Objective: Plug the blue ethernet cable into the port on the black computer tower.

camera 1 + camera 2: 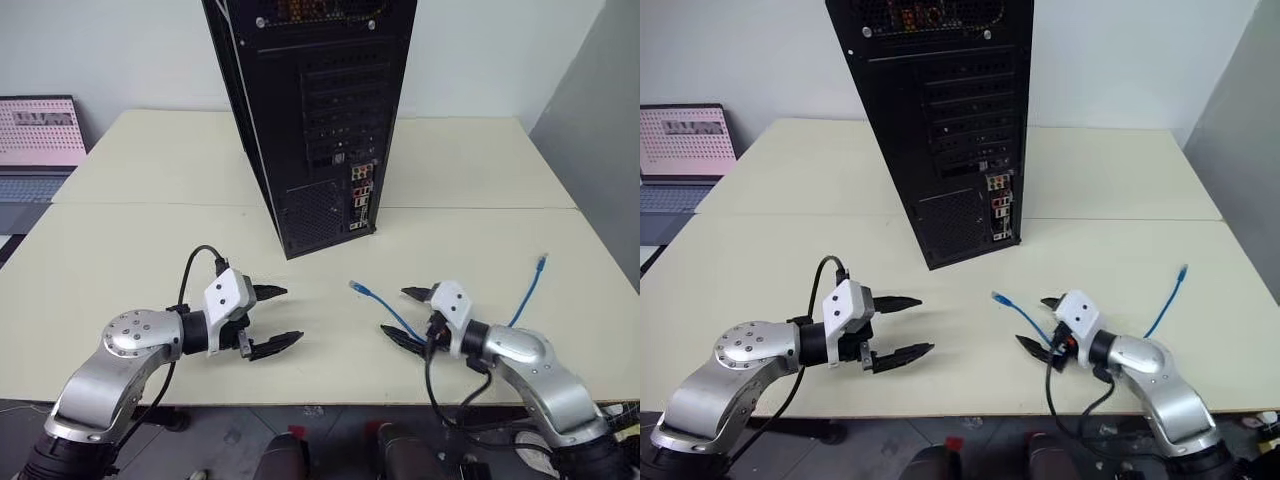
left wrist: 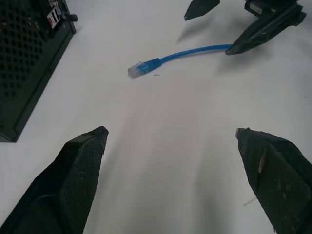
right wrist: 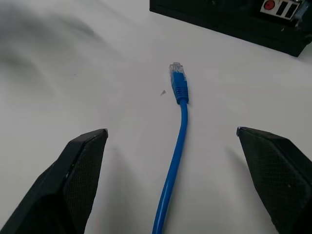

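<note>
The blue ethernet cable [image 1: 380, 305] lies flat on the pale table, its clear plug end [image 3: 176, 68] pointing toward the black computer tower [image 1: 310, 120]. My right gripper [image 1: 394, 311] is open and straddles the cable just behind that plug, without gripping it. The cable's far end [image 1: 541, 264] curls off to the right. My left gripper [image 1: 292, 315] is open and empty, left of the plug and facing it [image 2: 139, 68]. The port sits somewhere in the coloured connector strip [image 1: 360, 195] low on the tower's rear; I cannot single it out.
A laptop with a pink screen [image 1: 40, 130] stands at the far left edge. The table [image 1: 150, 230] has a seam running across, partly hidden by the tower. A grey panel [image 1: 600, 150] borders the right side. Black cords [image 1: 440, 390] trail from my arms.
</note>
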Motion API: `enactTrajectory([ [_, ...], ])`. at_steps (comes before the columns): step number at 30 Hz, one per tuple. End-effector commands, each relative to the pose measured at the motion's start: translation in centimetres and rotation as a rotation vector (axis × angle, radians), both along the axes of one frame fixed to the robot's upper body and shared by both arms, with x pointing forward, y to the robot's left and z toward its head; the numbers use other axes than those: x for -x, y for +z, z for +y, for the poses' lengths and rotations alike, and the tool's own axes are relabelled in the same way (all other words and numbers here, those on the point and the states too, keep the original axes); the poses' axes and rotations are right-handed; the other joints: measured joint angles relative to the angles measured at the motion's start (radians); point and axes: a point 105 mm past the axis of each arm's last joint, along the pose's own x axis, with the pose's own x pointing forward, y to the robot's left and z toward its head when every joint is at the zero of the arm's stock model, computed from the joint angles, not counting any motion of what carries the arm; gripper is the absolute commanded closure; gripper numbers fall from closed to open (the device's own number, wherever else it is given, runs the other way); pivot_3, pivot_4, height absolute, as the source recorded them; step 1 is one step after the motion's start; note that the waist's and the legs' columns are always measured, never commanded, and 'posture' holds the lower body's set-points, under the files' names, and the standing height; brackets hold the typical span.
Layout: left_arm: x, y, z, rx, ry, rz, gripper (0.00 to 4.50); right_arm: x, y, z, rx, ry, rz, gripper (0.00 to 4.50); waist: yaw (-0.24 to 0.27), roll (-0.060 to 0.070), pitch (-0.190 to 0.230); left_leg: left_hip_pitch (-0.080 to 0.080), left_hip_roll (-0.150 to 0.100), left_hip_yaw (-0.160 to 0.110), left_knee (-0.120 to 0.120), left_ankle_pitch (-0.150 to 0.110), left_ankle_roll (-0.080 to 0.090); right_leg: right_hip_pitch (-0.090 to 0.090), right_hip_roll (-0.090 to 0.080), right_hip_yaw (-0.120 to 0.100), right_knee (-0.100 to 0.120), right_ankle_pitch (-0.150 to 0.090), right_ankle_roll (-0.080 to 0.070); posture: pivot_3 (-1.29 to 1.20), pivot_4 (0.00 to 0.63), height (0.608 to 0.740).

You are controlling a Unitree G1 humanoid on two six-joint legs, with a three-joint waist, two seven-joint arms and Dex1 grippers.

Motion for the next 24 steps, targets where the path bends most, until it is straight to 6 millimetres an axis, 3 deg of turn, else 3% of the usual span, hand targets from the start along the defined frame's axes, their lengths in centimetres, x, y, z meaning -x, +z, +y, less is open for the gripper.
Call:
enactTrajectory([
  [1, 0.2, 0.4, -0.2, -0.033, -0.05, -0.044, 0.02, -1.0, -0.4, 1.1, 0.009, -0.018, -0.046, 0.0, 0.002, 0.0, 0.0, 0.0, 0.0, 0.0, 0.0, 0.0, 0.0, 0.0, 0.0, 0.0, 0.001, 0.0, 0.0, 0.0, 0.15, 0.74],
  [5, 0.2, 0.1, 0.2, -0.054, -0.045, -0.038, 0.02, -1.1, -1.4, 1.6, 0.032, -0.018, -0.038, 0.0, 0.003, 0.0, 0.0, -0.001, 0.0, 0.0, 0.0, 0.0, 0.0, 0.0, -0.001, 0.0, 0.0, 0.0, 0.0, 0.0, 0.15, 0.74],
  [8, -0.1, 0.1, 0.6, -0.056, -0.019, -0.044, 0.0, -1.4, -1.6, 1.3, 0.049, -0.039, -0.036, 0.55, 0.002, 0.0, 0.0, 0.0, 0.0, 0.0, 0.0, 0.0, 0.0, 0.0, -0.001, 0.0, 0.001, 0.0, 0.0, 0.0, 0.15, 0.74],
  [16, -0.1, -0.1, 0.8, -0.058, -0.006, -0.049, 0.0, -1.3, -1.3, 0.3, 0.071, -0.049, -0.019, 2.5, 0.004, 0.0, 0.0, 0.001, -0.001, -0.001, 0.004, 0.0, 0.0, 0.0, -0.001, 0.0, 0.007, 0.0, 0.0, 0.0, 0.15, 0.74],
  [24, -1.1, 0.2, 0.4, -0.05, -0.019, -0.065, 0.0, -1.5, 0.1, 0.8, 0.1, 0.005, -0.068, 4.49, 0.004, 0.0, 0.0, 0.001, -0.001, -0.001, 0.011, 0.0, 0.0, 0.0, 0.0, -0.001, 0.013, -0.001, 0.001, 0.0, 0.15, 0.74],
])
